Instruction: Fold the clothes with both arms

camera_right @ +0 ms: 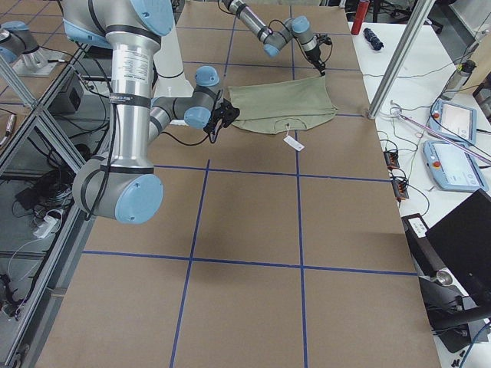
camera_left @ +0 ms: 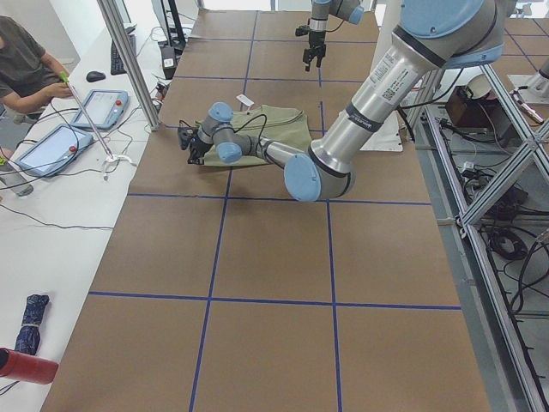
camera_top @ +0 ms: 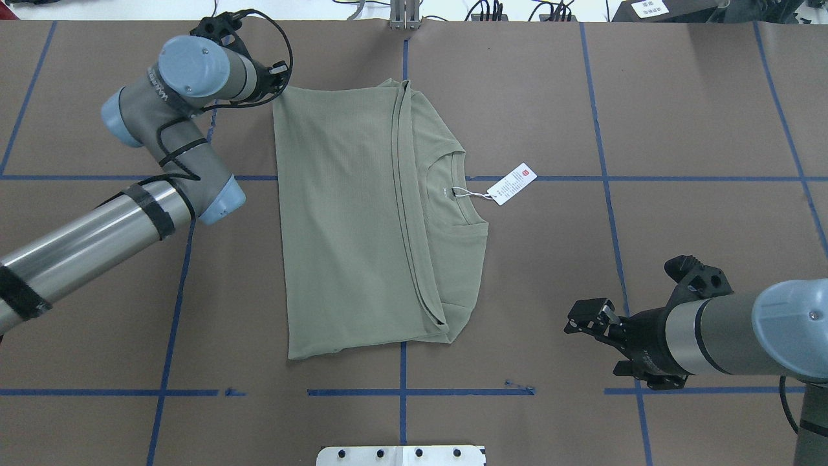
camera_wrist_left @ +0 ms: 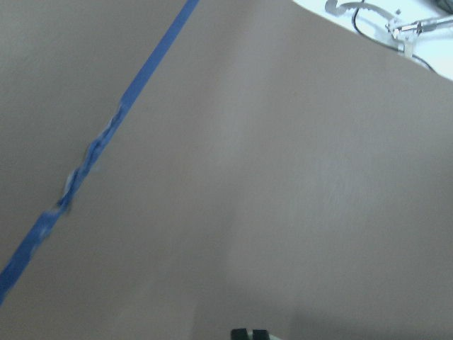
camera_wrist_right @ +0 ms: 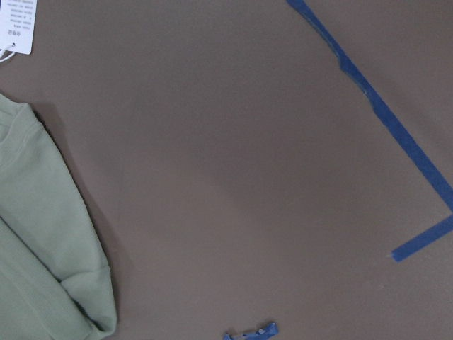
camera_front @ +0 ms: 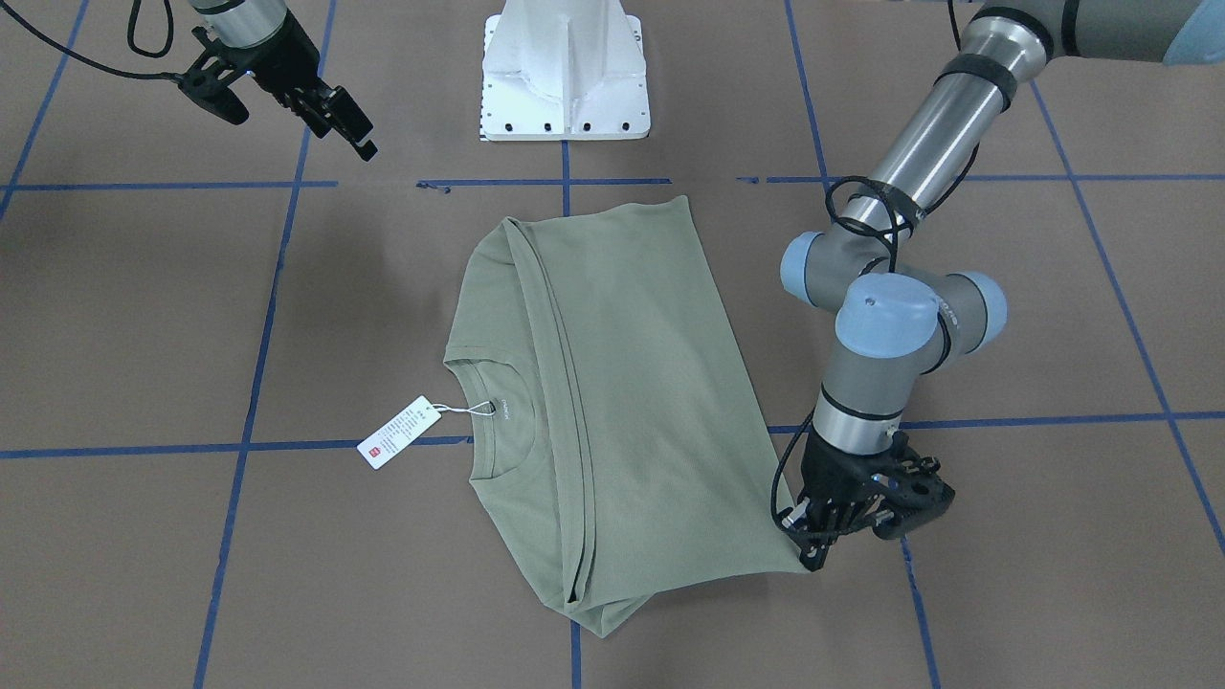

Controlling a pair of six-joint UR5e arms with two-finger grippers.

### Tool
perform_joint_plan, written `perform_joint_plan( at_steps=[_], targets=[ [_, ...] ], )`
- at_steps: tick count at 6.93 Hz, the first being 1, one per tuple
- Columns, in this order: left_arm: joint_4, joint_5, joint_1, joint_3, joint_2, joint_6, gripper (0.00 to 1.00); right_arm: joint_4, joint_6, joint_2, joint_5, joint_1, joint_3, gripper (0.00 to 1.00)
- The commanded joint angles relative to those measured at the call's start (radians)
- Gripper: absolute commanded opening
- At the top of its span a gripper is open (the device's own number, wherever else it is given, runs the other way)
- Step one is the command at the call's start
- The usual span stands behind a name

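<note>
The sage-green shirt [camera_front: 622,383] lies flat on the brown table, folded lengthwise, with the neck and white hang tag [camera_front: 397,433] toward my right arm's side. It also shows in the overhead view [camera_top: 349,220] with the tag [camera_top: 512,183]. My left gripper [camera_front: 812,553] is low at the shirt's far corner on my left [camera_top: 279,66]. Its fingertips [camera_wrist_left: 249,333] are together on the shirt's corner with the cloth pinched between them. My right gripper [camera_top: 588,318] hovers open and empty, clear of the shirt's near right corner [camera_wrist_right: 35,234].
The white base plate [camera_front: 565,86] sits at the table's near edge behind the shirt. Blue tape lines [camera_top: 608,178] cross the brown paper. An operator's table with tablets [camera_left: 51,146] stands beyond the far edge.
</note>
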Motion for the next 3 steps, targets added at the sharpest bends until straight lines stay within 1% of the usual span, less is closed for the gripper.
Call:
perform_joint_plan(
  at_steps=[1, 2, 3],
  targets=[
    [-0.085, -0.003, -0.022, 0.176, -0.117, 0.003, 0.00, 0.000, -0.003, 0.038, -0.003, 0.029, -0.022, 1.00],
    [-0.083, -0.009, -0.022, 0.171, -0.122, 0.003, 0.41, 0.000, -0.021, 0.067, -0.011, 0.041, -0.046, 1.00],
    [-0.085, -0.052, -0.022, 0.146, -0.107, 0.003, 0.47, -0.008, -0.090, 0.102, 0.001, 0.051, -0.063, 1.00]
  ],
)
